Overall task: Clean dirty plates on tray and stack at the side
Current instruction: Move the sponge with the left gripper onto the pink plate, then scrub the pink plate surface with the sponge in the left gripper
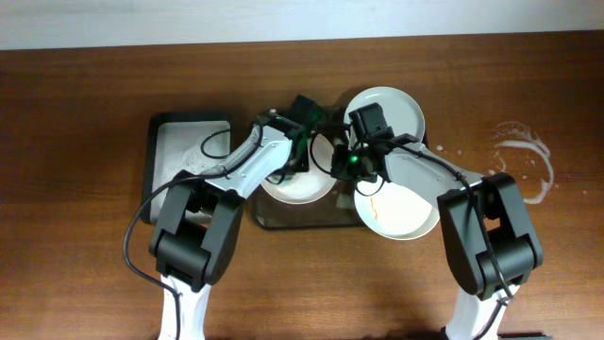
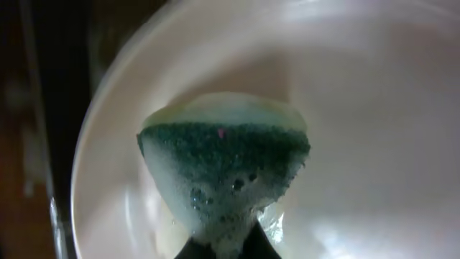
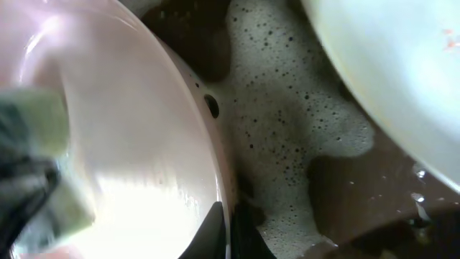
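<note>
The plate (image 2: pixel 374 108) sits on the foamy tray (image 3: pixel 338 187), its rim pinched by the right hand (image 3: pixel 228 234), while the left hand (image 2: pixel 224 244), closed on the sponge (image 2: pixel 223 162), presses its face; hard scrubbing could slip the wet rim free and knock the smeared plate (image 1: pixel 401 212) beside it

The overhead view is lit softly and evenly from above. The wooden table (image 1: pixel 85 85) reads warm and sharp, shadows under the arms are faint, and the white plates (image 1: pixel 401 109) come close to washing out. A green light (image 1: pixel 352 166) glows just beside the right gripper (image 1: pixel 338 168). The left wrist view is dim and very close: the sponge (image 2: pixel 223 165) just ahead of the left gripper (image 2: pixel 223 248) is fairly sharp, while the middle plate (image 2: pixel 374 86) beyond it is soft (a pale sheen lies lower right). In the right wrist view, broad glare spreads over that plate left of the gripper. The foam (image 3: pixel 287 129) ahead is crisp and the far-left edge is smeared.
</note>
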Robot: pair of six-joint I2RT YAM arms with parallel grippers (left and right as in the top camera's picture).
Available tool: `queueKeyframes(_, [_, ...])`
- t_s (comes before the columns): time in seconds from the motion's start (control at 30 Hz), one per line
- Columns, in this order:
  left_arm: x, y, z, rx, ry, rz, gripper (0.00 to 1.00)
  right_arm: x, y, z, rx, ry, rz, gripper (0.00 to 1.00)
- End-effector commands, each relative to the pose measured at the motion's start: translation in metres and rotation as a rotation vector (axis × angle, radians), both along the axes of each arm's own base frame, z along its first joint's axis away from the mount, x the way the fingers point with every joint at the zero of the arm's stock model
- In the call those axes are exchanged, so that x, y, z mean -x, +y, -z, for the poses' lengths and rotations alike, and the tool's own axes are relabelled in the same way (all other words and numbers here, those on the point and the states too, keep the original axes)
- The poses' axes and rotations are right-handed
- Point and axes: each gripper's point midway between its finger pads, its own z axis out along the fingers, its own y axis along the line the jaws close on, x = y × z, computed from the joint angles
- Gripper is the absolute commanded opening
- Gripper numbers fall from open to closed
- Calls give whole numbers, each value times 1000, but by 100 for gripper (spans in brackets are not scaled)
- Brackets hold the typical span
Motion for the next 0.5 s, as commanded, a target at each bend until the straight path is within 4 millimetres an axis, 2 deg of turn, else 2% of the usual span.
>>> queueKeyframes(0.0, [-22, 4, 9, -35, -71, 30, 1, 0, -1, 2, 4, 6, -7, 4])
queueKeyframes(0.1, [-31, 0, 6, -26, -108, 45, 1, 0, -2, 2, 10, 5, -5, 4])
queueKeyframes(0.17, [-27, -1, 7, -18, -88, 51, 1, -1, -4, 3, 23, 0, 2, 4])
queueKeyframes(0.27, [-4, -19, 15, 86, 31, 135, 1, -2, -4, 2, 24, -1, 2, 4])
queueKeyframes(0.37, [28, -47, 16, 278, 185, 154, 0, -1, -4, 3, 24, 0, 2, 4])
queueKeyframes(0.47, [34, -68, 6, 415, 231, 177, 1, -1, -3, 3, 24, 0, 0, 4])
